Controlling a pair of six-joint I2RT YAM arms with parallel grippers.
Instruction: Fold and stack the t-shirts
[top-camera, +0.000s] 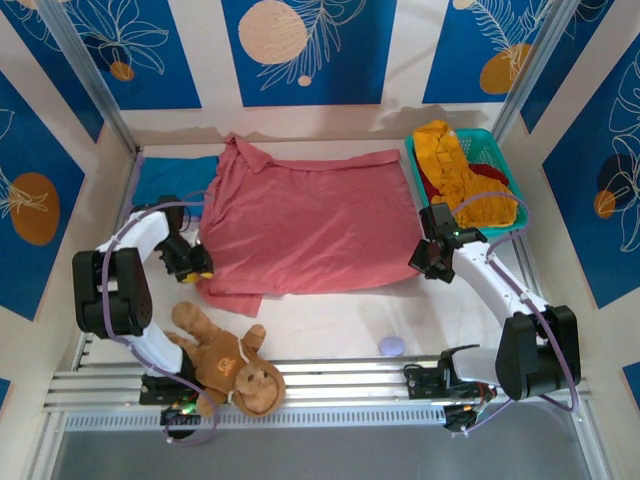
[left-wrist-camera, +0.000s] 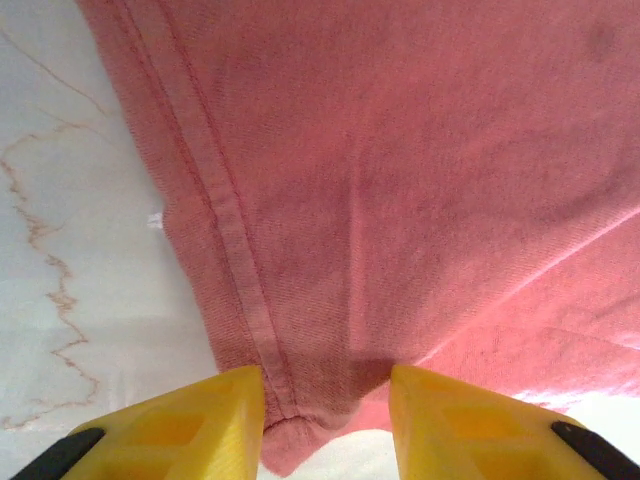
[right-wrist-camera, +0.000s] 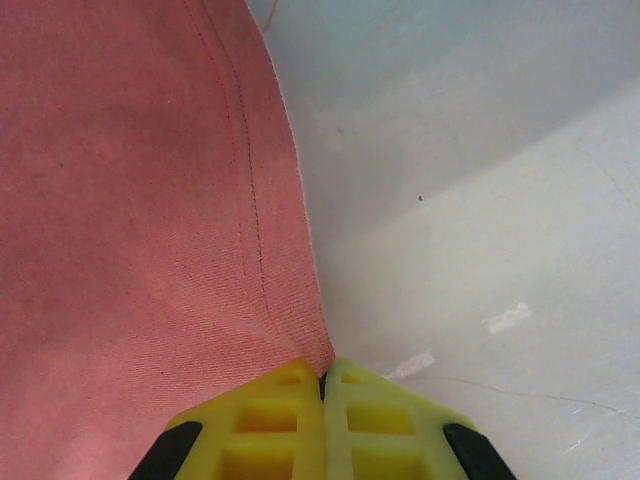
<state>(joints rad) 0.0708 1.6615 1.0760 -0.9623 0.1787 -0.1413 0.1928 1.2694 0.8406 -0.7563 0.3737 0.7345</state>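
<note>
- Nearest the arms, a brown plush monkey (top-camera: 225, 360) lies on the bench (top-camera: 330, 320), near the left arm's base and apart from the cloth.
- The left gripper (left-wrist-camera: 325, 400) sits at the near-left corner of the salmon-pink t-shirt (top-camera: 310, 220). Its jaws are apart and straddle the stitched hem, with the corner's tip lying in the gap between them.
- The right gripper (right-wrist-camera: 323, 385) is at the near-right corner, its jaws pressed together where the hem ends. It looks pinched on the cloth edge, though the cloth between the pads is hidden.
- The near hem runs left to right from one gripper to the other, one arm at each end. The shirt's body stretches away from both, so I judge a lift would fold it toward the far side.
- By the left gripper a flap of pink juts toward the arms. Whether it is a sleeve or a doubled hem is hard to tell.
- Farther off, a blue t-shirt (top-camera: 165, 180) lies partly tucked under the pink one's far-left edge.
- At far right, mustard-yellow (top-camera: 460, 170) and dark red (top-camera: 428, 185) shirts lie heaped in a teal basket (top-camera: 480, 135).
</note>
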